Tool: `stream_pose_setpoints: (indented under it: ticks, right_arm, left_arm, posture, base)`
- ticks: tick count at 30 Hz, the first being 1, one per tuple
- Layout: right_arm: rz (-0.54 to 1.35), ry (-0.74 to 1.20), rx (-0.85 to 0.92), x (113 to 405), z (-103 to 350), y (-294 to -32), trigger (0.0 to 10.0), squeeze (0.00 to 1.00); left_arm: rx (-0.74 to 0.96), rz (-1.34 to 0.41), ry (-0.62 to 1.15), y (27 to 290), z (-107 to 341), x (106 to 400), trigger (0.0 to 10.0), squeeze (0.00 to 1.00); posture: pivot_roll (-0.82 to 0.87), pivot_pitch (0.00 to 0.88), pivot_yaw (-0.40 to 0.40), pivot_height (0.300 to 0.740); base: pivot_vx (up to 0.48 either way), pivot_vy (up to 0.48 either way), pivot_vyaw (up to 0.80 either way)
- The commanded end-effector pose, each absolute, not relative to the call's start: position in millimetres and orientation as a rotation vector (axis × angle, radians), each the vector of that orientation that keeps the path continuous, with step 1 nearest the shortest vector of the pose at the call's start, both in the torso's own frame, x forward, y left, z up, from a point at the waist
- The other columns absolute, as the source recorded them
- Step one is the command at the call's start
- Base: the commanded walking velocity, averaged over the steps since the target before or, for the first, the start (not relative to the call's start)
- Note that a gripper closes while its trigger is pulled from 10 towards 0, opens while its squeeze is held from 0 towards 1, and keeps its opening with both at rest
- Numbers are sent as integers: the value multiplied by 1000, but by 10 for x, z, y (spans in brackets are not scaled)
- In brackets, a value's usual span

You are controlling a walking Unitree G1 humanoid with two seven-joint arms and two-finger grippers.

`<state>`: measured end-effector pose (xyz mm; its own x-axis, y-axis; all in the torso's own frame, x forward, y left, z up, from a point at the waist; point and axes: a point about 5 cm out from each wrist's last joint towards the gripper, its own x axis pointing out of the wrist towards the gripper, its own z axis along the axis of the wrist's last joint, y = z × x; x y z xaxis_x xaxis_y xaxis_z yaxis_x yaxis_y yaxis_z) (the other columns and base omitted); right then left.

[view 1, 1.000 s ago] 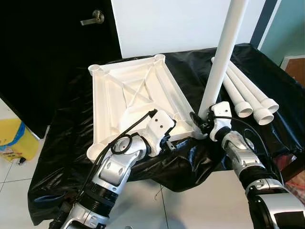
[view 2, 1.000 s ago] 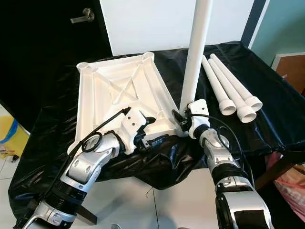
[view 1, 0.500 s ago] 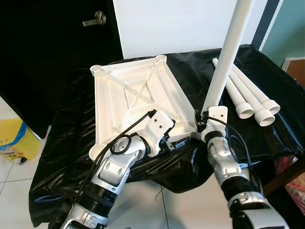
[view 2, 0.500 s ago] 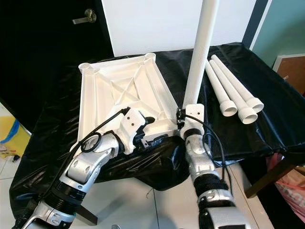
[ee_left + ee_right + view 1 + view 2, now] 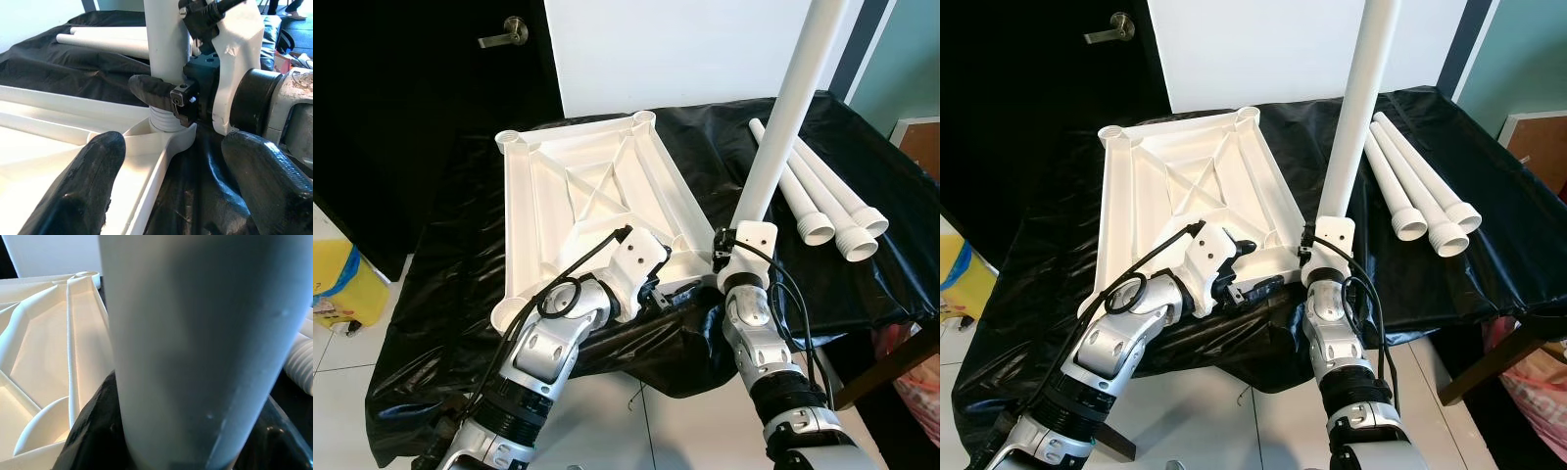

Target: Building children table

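The white tabletop [image 5: 548, 196] lies upside down on the black-draped table, ribs facing up. One white leg [image 5: 783, 127] stands nearly upright, leaning right at the top, with its threaded end [image 5: 164, 120] in the near right corner socket. My right gripper [image 5: 722, 257] is shut on that leg just above the socket; the leg [image 5: 195, 342] sits between its black fingers. My left gripper [image 5: 672, 296] is at the tabletop's near edge beside that corner, open, its fingertips [image 5: 90, 181] wide apart on either side of the rim.
Three spare white legs [image 5: 818, 191] lie side by side at the right of the table. The black sheet [image 5: 440, 294] hangs over the front edge. A dark door [image 5: 411, 117] stands behind on the left, and a yellow bin [image 5: 347, 289] sits on the floor.
My right forearm has swung leftward from the right side to directly below the corner, still holding the leg. The leg's top now leans further right. The left gripper stays put.
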<state>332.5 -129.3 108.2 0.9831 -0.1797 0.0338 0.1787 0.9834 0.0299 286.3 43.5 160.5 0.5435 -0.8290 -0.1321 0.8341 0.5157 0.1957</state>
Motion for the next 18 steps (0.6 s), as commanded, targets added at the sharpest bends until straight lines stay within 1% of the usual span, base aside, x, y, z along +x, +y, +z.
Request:
stream_pose_setpoints:
  ticks: [1, 2, 10, 12, 14, 16, 18]
  right_arm:
    - [-176, 77, 24, 3244, 848, -1302, 10000, 427]
    - [-167, 61, 16, 3252, 878, -1308, 10000, 1000]
    - [-100, 4, 9, 3259, 995, -1393, 10000, 1000]
    - [-31, -6, 11, 3253, 1005, -1439, 10000, 1000]
    - [-6, -12, 9, 3251, 1008, -1467, 10000, 1000]
    - [74, -30, 1, 3253, 1024, -1526, 10000, 0]
    - [103, -38, -4, 3254, 1032, -1547, 10000, 0]
  left_arm:
    - [247, -975, 17, 467, 1611, 2898, 10000, 0]
    - [246, -973, 16, 471, 1617, 2903, 10000, 0]
    - [246, -975, 14, 461, 1616, 2905, 10000, 0]
    - [245, -988, 13, 442, 1619, 2886, 10000, 0]
    - [243, -995, 12, 435, 1620, 2871, 10000, 0]
    - [247, -1003, 15, 427, 1608, 2850, 10000, 0]
    - [247, -1005, 17, 424, 1602, 2844, 10000, 0]
  posture:
    - [-130, 0, 18, 740]
    - [-131, 0, 18, 740]
    - [-137, 0, 27, 740]
    - [-129, 0, 27, 740]
    - [-129, 0, 27, 740]
    - [-130, 0, 30, 740]
    - [-130, 0, 30, 740]
  base:
    - [0, 0, 0]
    - [0, 0, 0]
    - [0, 0, 0]
    - [0, 0, 0]
    - [0, 0, 0]
    - [0, 0, 0]
    - [0, 0, 0]
